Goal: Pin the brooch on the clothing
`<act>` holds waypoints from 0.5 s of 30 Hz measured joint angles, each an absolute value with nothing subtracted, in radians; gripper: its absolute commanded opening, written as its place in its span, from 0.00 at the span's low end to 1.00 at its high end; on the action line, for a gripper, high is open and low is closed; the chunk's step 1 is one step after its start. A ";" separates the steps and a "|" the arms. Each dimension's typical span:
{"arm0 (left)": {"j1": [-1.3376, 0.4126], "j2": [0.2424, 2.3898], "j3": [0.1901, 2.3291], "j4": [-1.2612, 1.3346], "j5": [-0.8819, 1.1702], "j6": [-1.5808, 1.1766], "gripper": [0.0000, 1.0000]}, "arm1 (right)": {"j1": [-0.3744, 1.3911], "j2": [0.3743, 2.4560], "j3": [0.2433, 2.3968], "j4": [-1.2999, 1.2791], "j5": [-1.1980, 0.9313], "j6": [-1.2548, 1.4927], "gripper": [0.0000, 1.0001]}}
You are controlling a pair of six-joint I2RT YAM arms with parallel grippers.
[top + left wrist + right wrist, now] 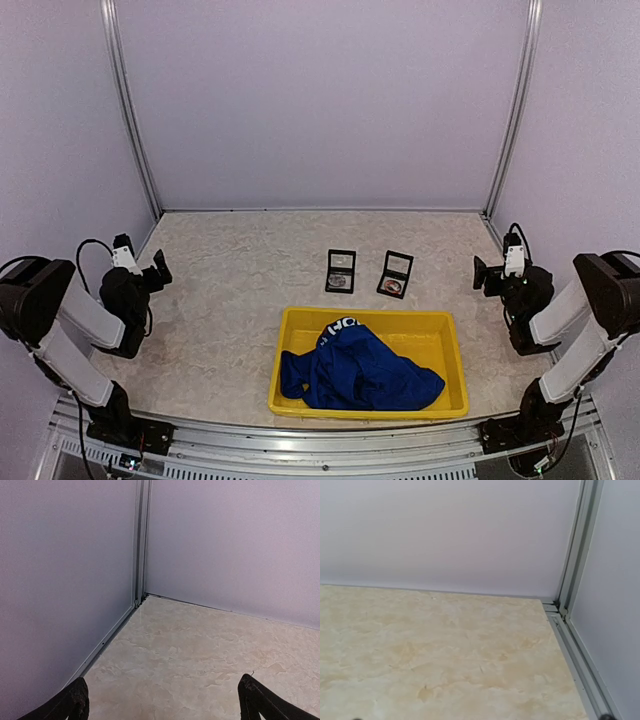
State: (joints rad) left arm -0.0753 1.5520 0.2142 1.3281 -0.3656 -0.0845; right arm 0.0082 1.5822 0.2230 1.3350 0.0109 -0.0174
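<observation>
Clothing (360, 375) lay crumpled in a heap inside the yellow tray (447, 330) near the front of the counter (220, 300). It was royal blue, with a scrap of white lettering showing on one fold. Just beyond the tray I saw a black box (341, 271) and a second black box (395, 274), their contents too small to identify. The left claw (160, 267) and right claw (481, 272) stood wide open and empty, well out to the sides.

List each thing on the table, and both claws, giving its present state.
T-shirt: crumpled, in the yellow tray
yellow tray: holds only the T-shirt
left box: open, lying flat
right box: open, lying flat
left claw: open, empty
right claw: open, empty
</observation>
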 measured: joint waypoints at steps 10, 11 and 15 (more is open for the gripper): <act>-0.065 1.552 0.216 1.323 -0.314 -0.082 0.99 | 0.008 1.582 0.226 1.333 -0.005 -0.023 0.99; -0.064 1.552 0.220 1.314 -0.300 -0.080 0.99 | 0.008 1.582 0.228 1.330 -0.009 -0.024 0.99; -0.062 1.526 0.310 1.132 -0.308 -0.087 0.99 | 0.008 1.509 0.297 1.141 -0.035 -0.030 0.99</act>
State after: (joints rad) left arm -0.0620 1.5257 0.3096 1.1316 -0.3077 -0.0868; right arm 0.0082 1.5085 0.2970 1.1408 -0.0349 -0.0303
